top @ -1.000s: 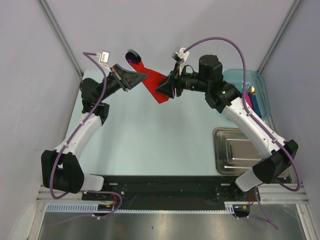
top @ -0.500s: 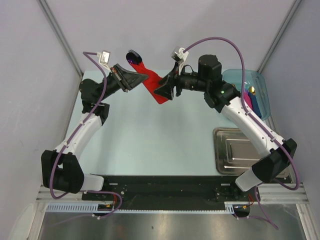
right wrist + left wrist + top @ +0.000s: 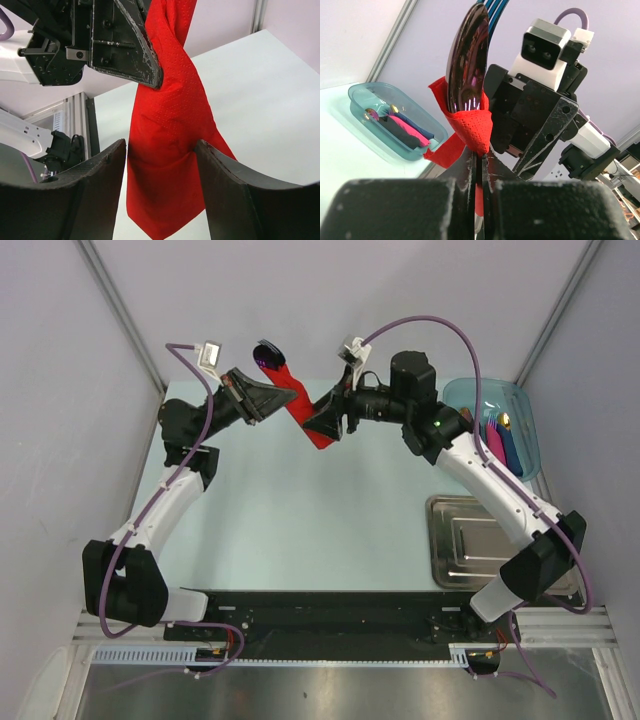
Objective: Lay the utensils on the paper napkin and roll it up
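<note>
A robot lab cell: plain panels [image 3: 330, 290] on metal struts [image 3: 118, 308] enclose a pale surface [image 3: 300, 520]; arms [image 3: 165, 505] bolted to a rail [image 3: 330, 612].

Bright, even light; glare streaks the spoon [image 3: 467, 65]; near foreground blurred.

The two arms meet in the air above the far middle of the counter [image 3: 300, 530] and close off that stretch. The left hand [image 3: 288, 398] pinches the red napkin [image 3: 318, 436] aloft. The right hand [image 3: 325, 423] stands with its jaws parted on either side of the napkin's hanging tail. A steel tray [image 3: 470, 540] takes up the near right edge, and a blue bin [image 3: 528, 410] fills the far right corner. The right arm stretches along that side past both. The middle and near left of the counter lie open for passage.
</note>
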Tool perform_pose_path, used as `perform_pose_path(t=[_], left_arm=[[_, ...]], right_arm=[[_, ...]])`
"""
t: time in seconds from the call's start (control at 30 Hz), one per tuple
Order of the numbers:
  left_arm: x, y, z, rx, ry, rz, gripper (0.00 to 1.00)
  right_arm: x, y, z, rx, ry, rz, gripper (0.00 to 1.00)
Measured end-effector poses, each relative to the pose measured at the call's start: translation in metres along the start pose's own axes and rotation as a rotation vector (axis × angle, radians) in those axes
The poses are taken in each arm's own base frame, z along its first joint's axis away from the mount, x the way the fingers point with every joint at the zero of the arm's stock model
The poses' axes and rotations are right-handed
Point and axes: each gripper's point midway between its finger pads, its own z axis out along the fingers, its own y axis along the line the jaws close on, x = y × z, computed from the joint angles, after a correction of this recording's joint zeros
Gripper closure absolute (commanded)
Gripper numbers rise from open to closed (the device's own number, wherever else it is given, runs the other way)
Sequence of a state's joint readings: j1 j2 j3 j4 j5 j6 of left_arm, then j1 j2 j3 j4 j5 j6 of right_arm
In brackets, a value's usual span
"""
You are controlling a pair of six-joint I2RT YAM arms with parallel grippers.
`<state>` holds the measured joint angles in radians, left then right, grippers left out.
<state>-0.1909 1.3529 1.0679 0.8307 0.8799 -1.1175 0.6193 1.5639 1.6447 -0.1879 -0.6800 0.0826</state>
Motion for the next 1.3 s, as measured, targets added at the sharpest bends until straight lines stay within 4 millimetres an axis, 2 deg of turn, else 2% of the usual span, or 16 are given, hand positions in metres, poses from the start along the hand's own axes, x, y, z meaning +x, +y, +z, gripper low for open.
perform_pose_path(t=[0.2,0.3,0.33,0.57,0.7,0.83,0.9,0.93,0.97,1.0,1.07,1.1,1.3], left_arm=[[0.002,-0.002,0.000,0.009,0.011,-0.005,1.00],[0.003,-0.002,0.000,0.010,0.013,-0.005,1.00],[0.003,-0.002,0.000,0.011,0.013,-0.005,1.00],[0.005,-0.007,0.002,0.027,0.018,0.001,1.00],[0.006,-0.008,0.002,0.031,0.021,-0.001,1.00],[0.007,-0.009,0.002,0.034,0.026,-0.005,1.00],[0.007,-0.010,0.003,0.039,0.027,-0.003,1.00],[0.008,-0.010,0.003,0.040,0.028,-0.003,0.98],[0.008,-0.010,0.003,0.040,0.028,-0.003,0.91],[0.008,-0.010,0.003,0.039,0.029,-0.004,0.73],[0.008,-0.008,0.003,0.035,0.027,0.006,0.57],[0.008,-0.007,0.003,0.029,0.025,0.008,0.46],[0.025,0.012,-0.007,-0.031,0.042,-0.008,0.19]], right_arm=[[0.006,-0.001,0.002,-0.001,0.009,0.026,0.35],[0.008,-0.001,0.003,-0.002,0.009,0.033,0.39],[0.008,0.000,0.003,-0.007,0.010,0.038,0.44],[0.011,0.013,0.006,-0.097,0.009,0.090,0.63],[0.011,0.017,0.006,-0.146,0.010,0.131,0.71],[0.012,0.020,0.005,-0.178,0.015,0.176,1.00],[0.012,0.021,0.005,-0.183,0.019,0.203,1.00],[0.013,0.021,0.005,-0.183,0.023,0.218,1.00],[0.013,0.021,0.004,-0.182,0.024,0.226,1.00],[0.013,0.020,0.004,-0.179,0.025,0.232,1.00],[0.013,0.020,0.004,-0.170,0.028,0.245,1.00],[0.013,0.018,0.004,-0.161,0.028,0.250,1.00],[0.009,0.005,0.002,-0.103,0.012,0.284,1.00]])
